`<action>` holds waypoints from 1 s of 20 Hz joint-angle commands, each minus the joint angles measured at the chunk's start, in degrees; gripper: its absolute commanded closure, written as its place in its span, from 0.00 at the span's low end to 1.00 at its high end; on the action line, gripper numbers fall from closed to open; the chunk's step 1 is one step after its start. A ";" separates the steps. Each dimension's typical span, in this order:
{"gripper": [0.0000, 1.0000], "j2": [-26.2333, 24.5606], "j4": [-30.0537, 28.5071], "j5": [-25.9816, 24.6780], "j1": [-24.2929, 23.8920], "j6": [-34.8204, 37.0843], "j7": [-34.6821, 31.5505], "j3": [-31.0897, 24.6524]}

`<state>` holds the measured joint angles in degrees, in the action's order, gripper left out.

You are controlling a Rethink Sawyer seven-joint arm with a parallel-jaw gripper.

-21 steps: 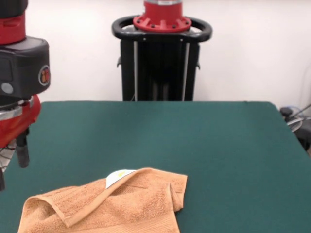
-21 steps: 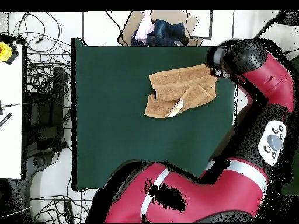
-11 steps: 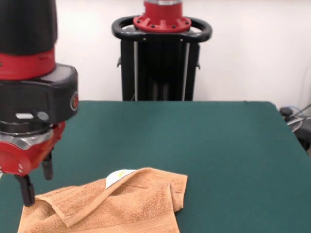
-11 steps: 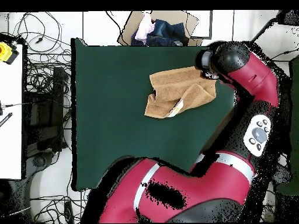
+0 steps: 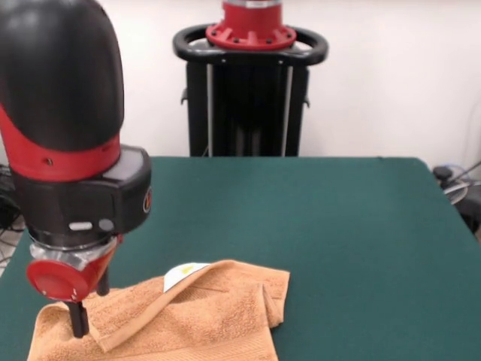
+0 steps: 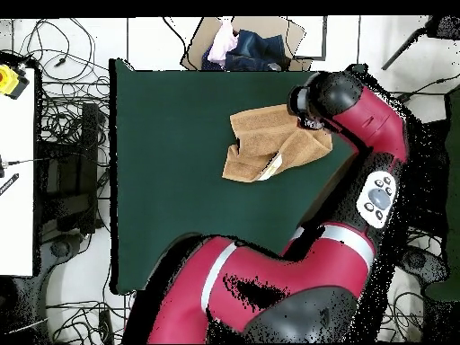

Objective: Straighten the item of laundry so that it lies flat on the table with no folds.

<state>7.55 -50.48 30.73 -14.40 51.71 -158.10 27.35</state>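
I'm on the approach-to-grasp step. The towel [image 5: 169,316] sits crumpled at one end of the tabletop [image 5: 338,226], a flap folded over with the white tag [image 5: 183,274] showing on top; nothing is flattened yet. The hand [image 5: 84,304] is low over the towel's corner, one fingertip looks to be touching or just above the cloth. The hand is wide open, its dark tips spread apart under the wrist. My read of the next move: pinch that corner layer, lift, and drag outward to unfold the flap. Versus a second ago, the arm has swung in from the table's edge and come down toward the towel; the towel hasn't moved.
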 commanded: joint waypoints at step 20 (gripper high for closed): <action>0.00 -14.94 9.16 -2.59 1.63 16.42 -14.61 9.81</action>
<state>-5.08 -41.93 30.78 -14.34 61.45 -158.10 35.51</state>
